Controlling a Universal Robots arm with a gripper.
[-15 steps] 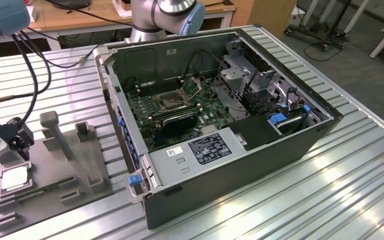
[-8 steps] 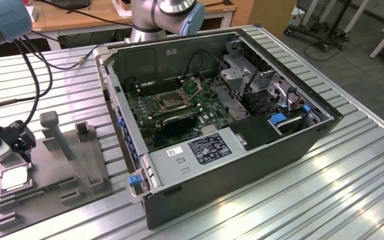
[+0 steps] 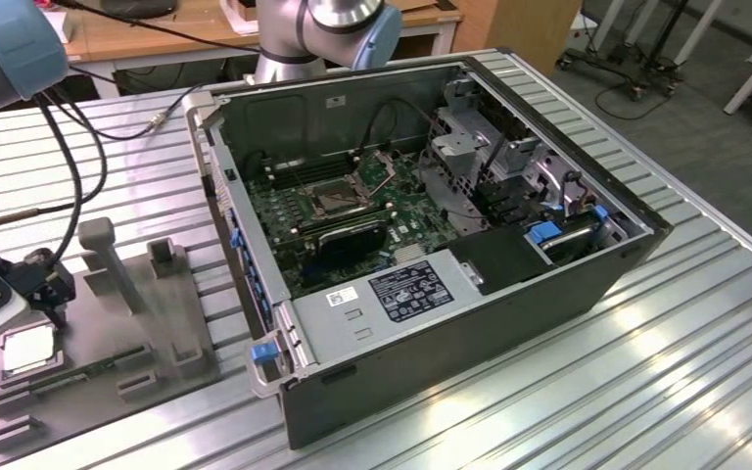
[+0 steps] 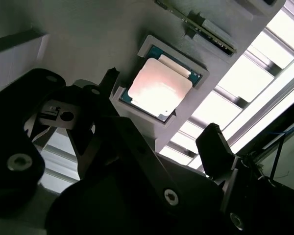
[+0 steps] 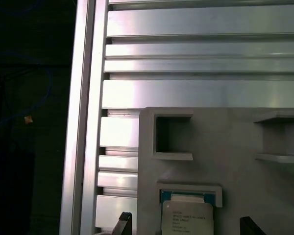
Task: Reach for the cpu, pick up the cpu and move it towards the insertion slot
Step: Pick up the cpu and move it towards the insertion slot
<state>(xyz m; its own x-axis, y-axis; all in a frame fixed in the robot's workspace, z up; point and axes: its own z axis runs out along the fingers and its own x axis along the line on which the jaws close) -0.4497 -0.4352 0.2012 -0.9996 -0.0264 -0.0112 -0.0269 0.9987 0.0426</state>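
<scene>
**Status.** The cpu (image 4: 159, 88) lies flat in a square recess of the grey tray (image 4: 88, 39), silvery plate up and greenish rim showing along its edges. In the exterior view the tray sits on the slatted aluminium bench (image 3: 611, 392) at that view's left. It is well apart from the open computer case (image 3: 481, 323), where the insertion slot (image 3: 330, 199) sits in the green motherboard (image 3: 396, 220).

**Gripper.** The gripper (image 4: 161, 111) hangs over the recess. Its fingers (image 4: 213, 142) are spread and hold nothing. In both wrist views one dark tip lies to either side of the chip. No contact with the chip is evident.

**Step in hand, as judged.** This is the reach, at the end of its approach. The cpu is not yet grasped or lifted.

**Recommendations for doing it well.**
- Centre the chip between the tips. In the second wrist view it looks turned relative to the line between them, so wrist rotation should be checked until the pads face two opposite edges squarely.
- Come down vertically, so that neither tip lands on the recess wall or on the metal plate.
- Grip on the edges only, with light force. The part is thin and would skew or tilt under an uneven squeeze.
- Keep clear of the green memory stick (image 4: 196, 22), which lies just beside the recess.

**Risk.** An off-centre closure could jam the chip against the recess wall.
</scene>
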